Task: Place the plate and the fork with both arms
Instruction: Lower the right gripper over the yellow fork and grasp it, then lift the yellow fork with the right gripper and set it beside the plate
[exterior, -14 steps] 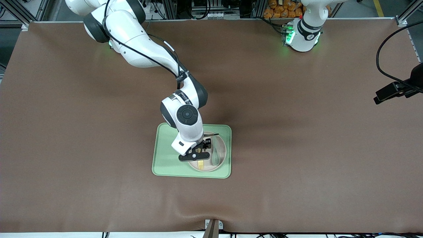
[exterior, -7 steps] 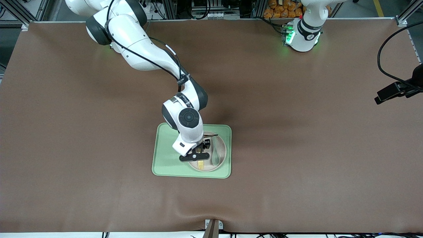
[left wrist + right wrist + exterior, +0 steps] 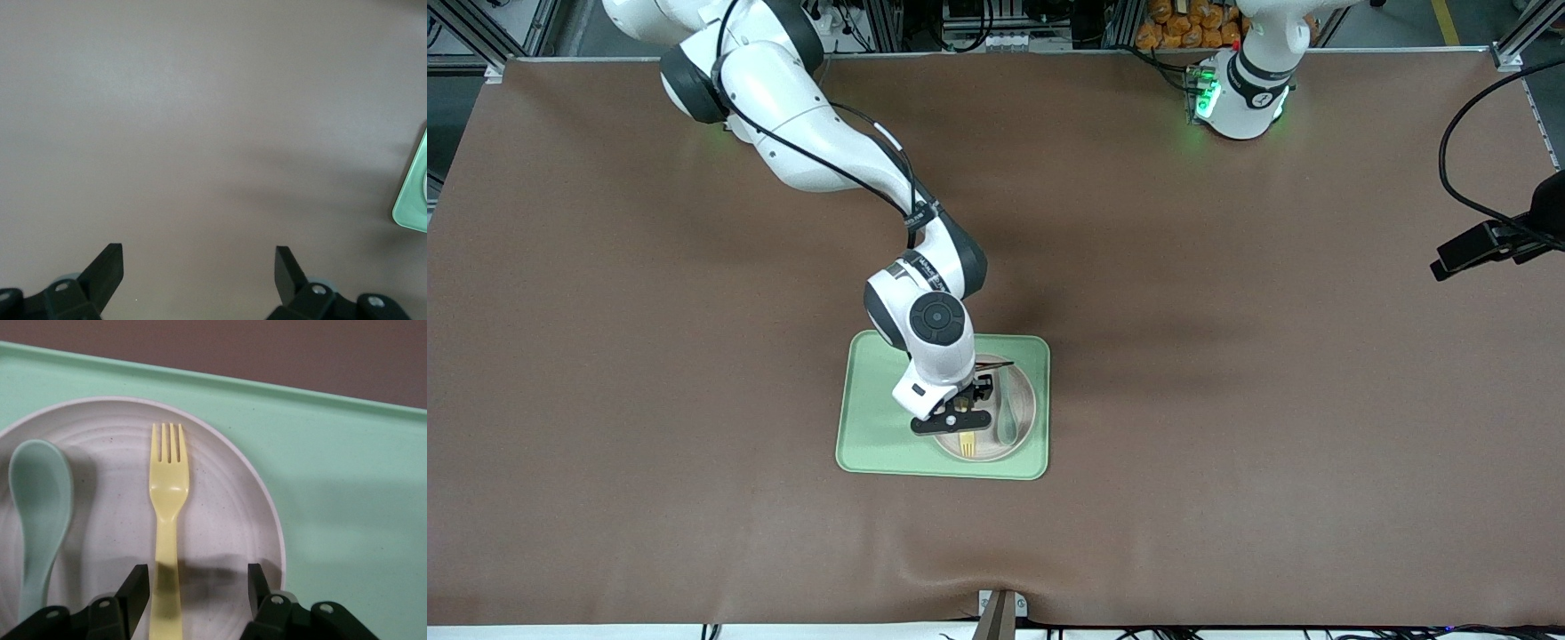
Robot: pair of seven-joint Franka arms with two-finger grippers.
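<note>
Front view: a light green tray (image 3: 880, 427) lies on the brown table (image 3: 1227, 400), around the middle of its length and somewhat nearer the front camera's edge than the bases' edge. The plate (image 3: 1027, 418) sits in the tray, in the half toward the left arm's end. On the plate lie the fork (image 3: 966, 444), its tines toward the front camera's edge, and a teal spoon (image 3: 1008, 425) just beside it, toward the left arm's end. The right arm reaches down from its base, and the right claw (image 3: 953, 421) is low over the plate, above the fork's handle. Of the left arm the base and lower links (image 3: 1249, 84) show, at the bases' edge, and the claw, at the picture's right edge; it waits.

Left wrist view: the left claw (image 3: 199, 273) hangs over bare table with its fingers (image 3: 107, 267) spread wide and holding nothing. A corner of the tray (image 3: 412, 203) shows at the picture's rim.

Right wrist view: the right claw (image 3: 195, 590) is partly open, its fingers (image 3: 137, 590) standing on either side of the fork (image 3: 168, 520) handle with a gap on each side, not gripping it. The spoon (image 3: 39, 513) lies alongside on the plate (image 3: 233, 520), inside the tray (image 3: 347, 520).
</note>
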